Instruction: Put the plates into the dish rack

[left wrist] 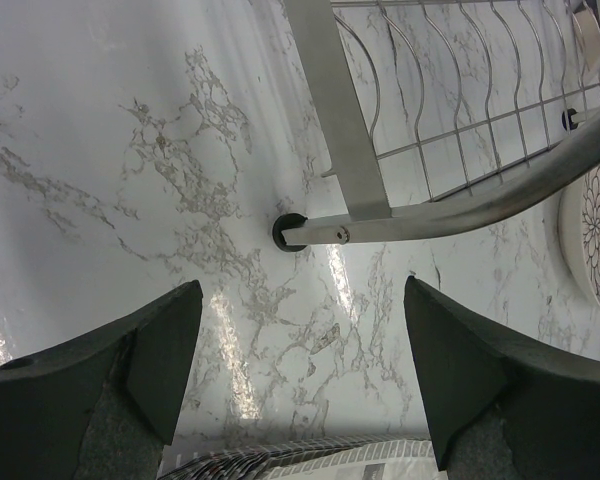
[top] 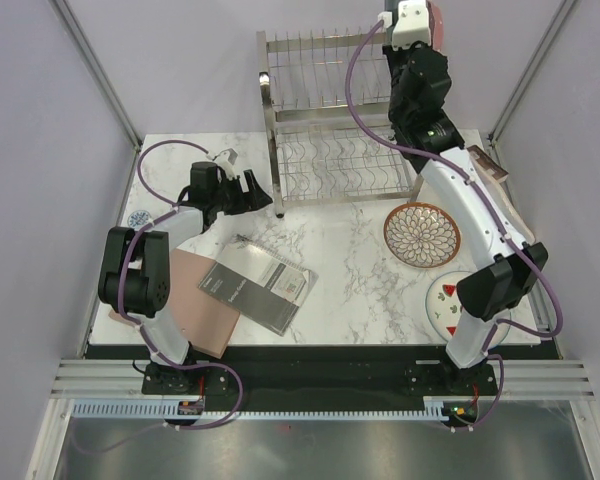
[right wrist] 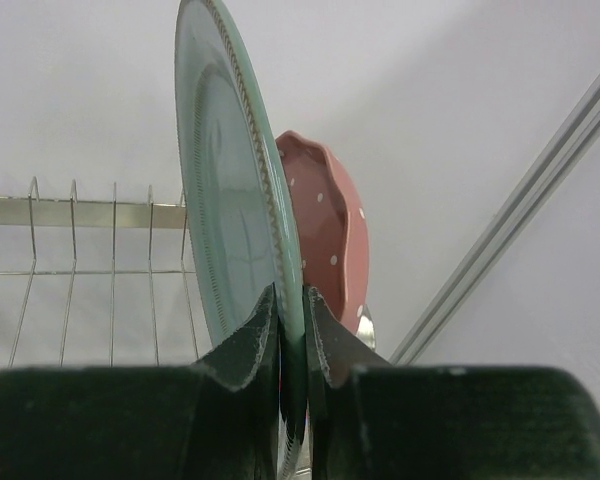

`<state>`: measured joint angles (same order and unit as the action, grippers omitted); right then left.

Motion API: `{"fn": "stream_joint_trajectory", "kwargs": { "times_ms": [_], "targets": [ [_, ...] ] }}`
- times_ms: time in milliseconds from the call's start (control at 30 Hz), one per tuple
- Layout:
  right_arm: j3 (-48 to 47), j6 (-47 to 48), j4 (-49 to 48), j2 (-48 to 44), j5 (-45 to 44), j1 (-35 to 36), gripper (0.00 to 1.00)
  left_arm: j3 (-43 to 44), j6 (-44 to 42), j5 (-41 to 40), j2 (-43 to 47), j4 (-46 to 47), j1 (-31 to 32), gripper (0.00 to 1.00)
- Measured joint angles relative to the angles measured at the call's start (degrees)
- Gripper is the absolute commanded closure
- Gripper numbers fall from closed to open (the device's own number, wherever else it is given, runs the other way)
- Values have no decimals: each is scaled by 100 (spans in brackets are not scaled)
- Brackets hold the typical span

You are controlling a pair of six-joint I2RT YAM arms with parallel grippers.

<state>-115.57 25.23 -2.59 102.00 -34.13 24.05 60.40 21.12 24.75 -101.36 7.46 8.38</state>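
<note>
My right gripper (right wrist: 292, 300) is shut on the rim of the grey-green plate (right wrist: 230, 200) and holds it on edge above the upper tier of the dish rack (top: 330, 110). Close behind it, the pink dotted plate (right wrist: 330, 230) stands upright at the rack's right end (top: 438, 20). The brown-rimmed petal plate (top: 421, 236) lies flat on the table, in front of the rack's right end. The strawberry plate (top: 448, 300) lies nearer, partly under my right arm. My left gripper (left wrist: 300, 300) is open over bare marble beside the rack's front-left foot (left wrist: 290, 232), holding nothing.
A dark grey booklet (top: 257, 285) overlaps a flat brown board (top: 205, 310) at the front left. A small patterned object (top: 138, 217) sits at the table's left edge. The upright wires of the upper tier (right wrist: 80, 240) to the left of the held plate carry nothing.
</note>
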Motion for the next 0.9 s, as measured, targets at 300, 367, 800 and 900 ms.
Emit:
{"fn": "stream_joint_trajectory", "kwargs": {
  "times_ms": [300,367,800,900],
  "targets": [
    [-256,2,-15,540,-13,-33,100,-4,4,0,0,-4,0,12],
    [-313,-55,-22,595,-61,-66,100,-4,4,0,0,-4,0,12],
    [149,-83,-568,387,-216,-68,100,2,4,31,-87,-7,0,12],
    [273,11,-686,310,-234,-37,100,39,4,79,-173,-13,0,12]
  ]
}}
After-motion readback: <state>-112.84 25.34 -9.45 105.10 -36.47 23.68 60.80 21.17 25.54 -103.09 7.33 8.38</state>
